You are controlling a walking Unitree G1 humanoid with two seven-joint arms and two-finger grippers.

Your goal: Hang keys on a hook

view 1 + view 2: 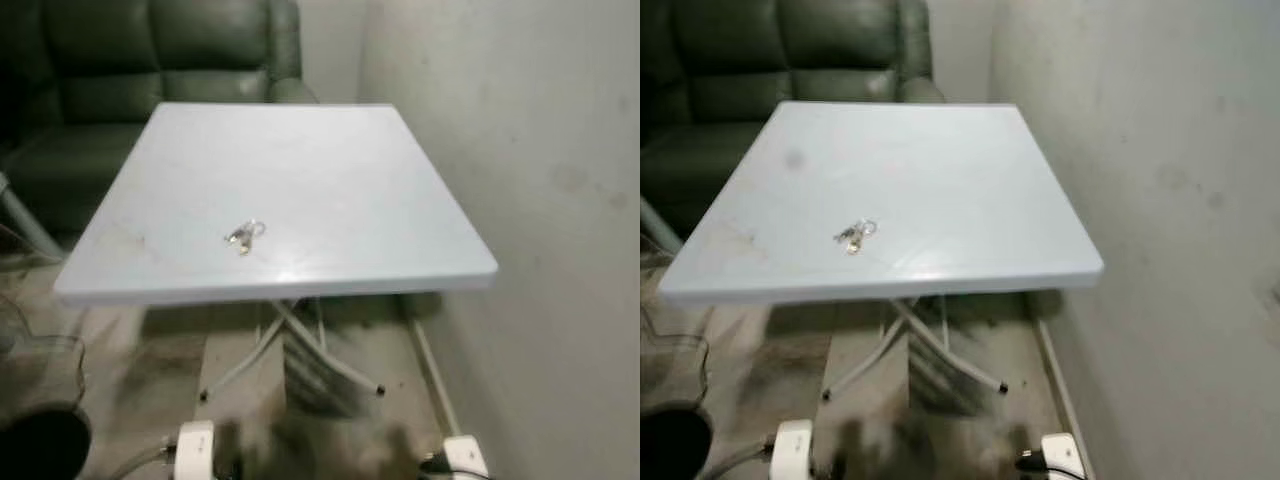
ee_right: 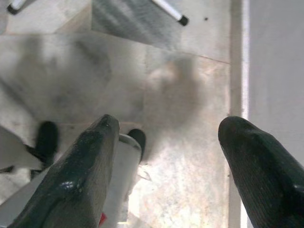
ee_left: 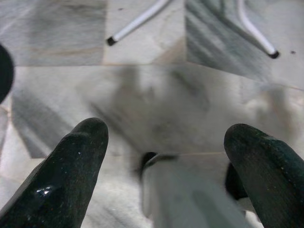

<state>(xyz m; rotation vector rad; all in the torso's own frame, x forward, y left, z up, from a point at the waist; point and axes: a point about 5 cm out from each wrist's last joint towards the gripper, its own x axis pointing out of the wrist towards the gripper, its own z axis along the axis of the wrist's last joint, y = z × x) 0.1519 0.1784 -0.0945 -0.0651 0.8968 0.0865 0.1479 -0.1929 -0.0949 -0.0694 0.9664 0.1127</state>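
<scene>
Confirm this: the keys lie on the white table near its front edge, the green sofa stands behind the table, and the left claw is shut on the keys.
Not quite. The left claw is open and empty, hanging over the floor, as the left wrist view shows. The rest stands: the keys lie on the white table near its front edge, with the green sofa behind it.

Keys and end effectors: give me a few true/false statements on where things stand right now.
1. The keys lie on the white table. True.
2. The left end effector is shut on the keys. False: it hangs open over the marble floor, holding nothing.
3. A dark green sofa stands behind the table. True.
4. The right end effector is open. True.
5. The keys sit at the table's far edge by the sofa. False: they lie toward the near edge.
</scene>
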